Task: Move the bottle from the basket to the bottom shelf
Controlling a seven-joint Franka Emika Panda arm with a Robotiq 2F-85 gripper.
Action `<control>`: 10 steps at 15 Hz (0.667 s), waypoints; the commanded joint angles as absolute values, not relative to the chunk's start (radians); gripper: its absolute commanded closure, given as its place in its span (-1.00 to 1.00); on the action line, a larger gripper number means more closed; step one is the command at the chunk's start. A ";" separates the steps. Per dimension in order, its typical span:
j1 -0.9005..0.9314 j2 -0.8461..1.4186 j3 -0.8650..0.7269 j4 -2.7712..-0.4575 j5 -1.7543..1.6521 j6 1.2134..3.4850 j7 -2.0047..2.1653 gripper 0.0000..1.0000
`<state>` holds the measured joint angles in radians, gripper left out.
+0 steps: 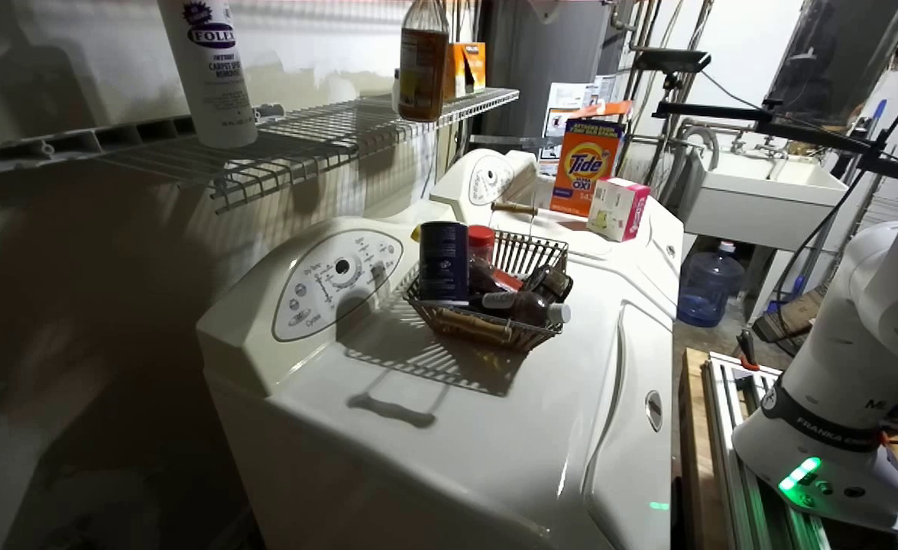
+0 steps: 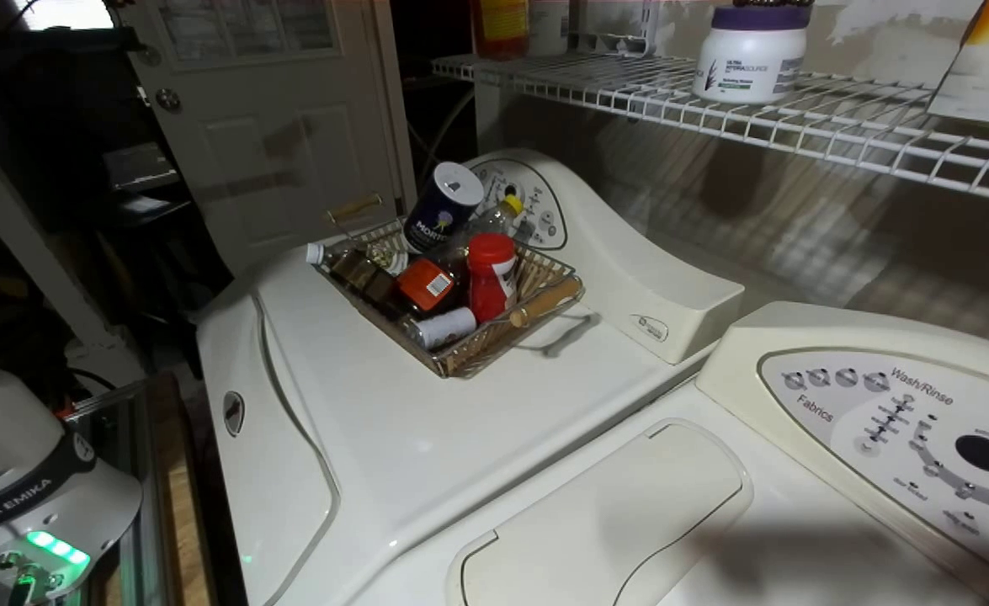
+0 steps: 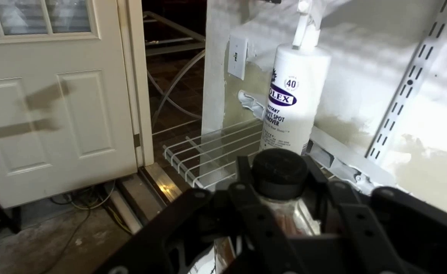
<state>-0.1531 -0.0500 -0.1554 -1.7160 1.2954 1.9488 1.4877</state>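
My gripper (image 3: 279, 167) is closed around the top of a black-capped bottle (image 3: 280, 177) with amber contents. The gripper is outside both exterior views. A clear bottle with amber liquid and a yellow label, seemingly this one, shows upright at the shelf (image 1: 422, 72) (image 2: 502, 25), its cap cut off; I cannot tell whether its base touches. The white wire bottom shelf (image 1: 322, 130) shows in all views (image 2: 620, 97) (image 3: 215, 152). The small amber-brown bottle (image 1: 529, 308) with white cap lies in the brown basket (image 1: 529, 248), also in the other exterior frame (image 2: 359, 273).
A white Folex bottle (image 3: 293, 99) stands on the shelf just beyond my gripper. A purple-lidded jar (image 2: 751, 63) and orange boxes (image 1: 468, 65) stand farther along it. The basket sits on the white dryer (image 1: 449, 458) with a dark blue canister (image 1: 443, 263) inside.
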 commanded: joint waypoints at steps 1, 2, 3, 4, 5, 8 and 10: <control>-0.137 0.059 -0.140 -1.543 1.348 2.014 1.550 0.80; -0.133 0.082 -0.136 -1.516 1.350 2.042 1.561 0.80; -0.130 0.107 -0.132 -1.489 1.359 2.069 1.574 0.80; -0.128 0.128 -0.128 -1.466 1.367 2.093 1.587 0.80; -0.126 0.149 -0.124 -1.443 1.379 2.118 1.598 0.80; -0.122 0.210 -0.111 -1.382 1.400 2.191 1.638 0.80; -0.120 0.243 -0.102 -1.351 1.404 2.233 1.653 0.80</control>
<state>-0.1256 0.1762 -0.1146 -1.4633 1.3612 2.1732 1.5964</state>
